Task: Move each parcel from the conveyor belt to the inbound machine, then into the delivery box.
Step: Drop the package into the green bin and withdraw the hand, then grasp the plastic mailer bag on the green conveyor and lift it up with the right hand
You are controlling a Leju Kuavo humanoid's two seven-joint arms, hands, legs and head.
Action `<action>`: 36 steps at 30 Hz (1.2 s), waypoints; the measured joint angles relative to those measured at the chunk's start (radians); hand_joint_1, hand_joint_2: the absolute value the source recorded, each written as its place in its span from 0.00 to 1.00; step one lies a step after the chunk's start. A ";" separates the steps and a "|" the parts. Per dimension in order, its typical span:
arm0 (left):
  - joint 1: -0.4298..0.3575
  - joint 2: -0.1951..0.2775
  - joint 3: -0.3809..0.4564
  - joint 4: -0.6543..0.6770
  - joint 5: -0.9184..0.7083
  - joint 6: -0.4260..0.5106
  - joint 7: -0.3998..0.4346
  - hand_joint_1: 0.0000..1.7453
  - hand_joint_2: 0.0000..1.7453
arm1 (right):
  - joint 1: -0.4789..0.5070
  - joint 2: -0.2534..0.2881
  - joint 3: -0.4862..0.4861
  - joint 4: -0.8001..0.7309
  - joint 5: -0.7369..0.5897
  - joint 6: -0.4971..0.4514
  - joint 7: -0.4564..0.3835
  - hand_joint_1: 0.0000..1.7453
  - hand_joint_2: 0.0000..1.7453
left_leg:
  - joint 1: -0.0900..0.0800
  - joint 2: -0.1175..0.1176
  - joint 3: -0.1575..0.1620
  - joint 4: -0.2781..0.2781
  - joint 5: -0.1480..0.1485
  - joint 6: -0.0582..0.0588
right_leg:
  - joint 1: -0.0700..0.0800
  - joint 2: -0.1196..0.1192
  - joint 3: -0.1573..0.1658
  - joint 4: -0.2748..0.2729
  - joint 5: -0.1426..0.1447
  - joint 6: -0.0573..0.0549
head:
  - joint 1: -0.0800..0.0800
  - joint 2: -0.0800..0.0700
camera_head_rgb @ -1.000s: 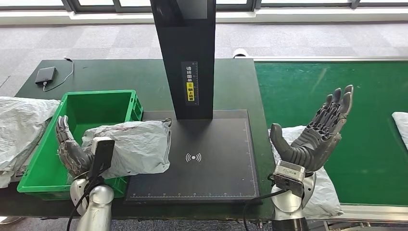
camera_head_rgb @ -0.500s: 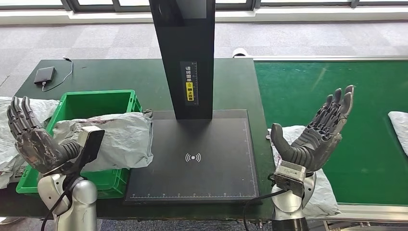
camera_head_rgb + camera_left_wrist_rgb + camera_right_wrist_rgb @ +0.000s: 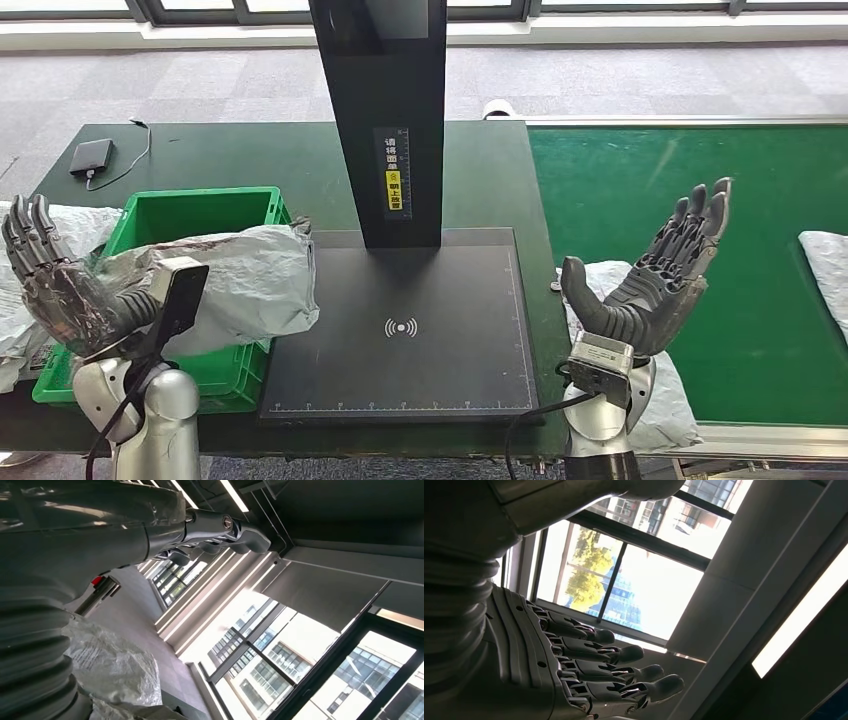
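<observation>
Since the crinkly grey plastic parcel (image 3: 235,285) lies half over the green plastic crate's (image 3: 190,215) rim, you'd want the empty, spread left hand (image 3: 55,290) to nudge it fully inside; right hand (image 3: 655,275) hovers empty, fingers apart.

Dark green table (image 3: 250,160) seen at centre-left. Black scanner pad (image 3: 430,330) laid at 6 o'clock, green crate (image 3: 150,215) at 8, black box (image 3: 93,157) at 10. Green belt (image 3: 640,190) set at 3, grey parcel (image 3: 670,400) laid at near edge, white parcel (image 3: 825,260) at far right.
</observation>
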 joint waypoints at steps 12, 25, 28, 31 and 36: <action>0.002 0.000 0.007 0.008 0.013 0.000 0.000 0.00 1.00 | 0.000 0.000 -0.002 0.000 0.001 0.000 0.000 0.00 1.00 | 0.000 0.000 0.000 0.000 0.000 0.000 | 0.000 0.000 0.000 0.000 0.000 0.000 | 0.000 0.000; -0.077 -0.011 0.159 0.242 -0.267 0.000 0.079 0.00 1.00 | 0.000 0.000 -0.005 0.010 0.006 0.000 0.000 0.00 1.00 | 0.000 0.001 0.000 0.000 0.000 0.000 | 0.000 0.001 0.000 0.000 0.001 0.000 | 0.000 0.000; -0.096 -0.015 0.183 0.268 -0.269 0.000 0.076 0.00 1.00 | 0.000 0.000 -0.005 0.016 0.006 0.000 0.000 0.00 1.00 | 0.000 0.001 0.000 0.000 0.000 0.000 | 0.000 0.001 0.000 0.000 0.001 0.000 | 0.000 0.000; -0.107 -0.018 0.194 0.281 -0.270 0.000 0.076 0.00 1.00 | 0.000 0.000 -0.005 0.021 0.006 0.000 0.000 0.00 1.00 | 0.000 0.001 0.000 0.000 0.000 0.000 | 0.000 0.001 0.000 0.000 0.001 0.000 | 0.000 0.000; -0.115 -0.020 0.203 0.296 -0.270 0.000 0.076 0.00 1.00 | 0.000 0.000 -0.005 0.026 0.006 0.000 0.000 0.00 1.00 | 0.000 0.001 0.000 0.000 0.000 0.000 | 0.000 0.001 0.000 0.000 0.000 0.000 | 0.000 0.000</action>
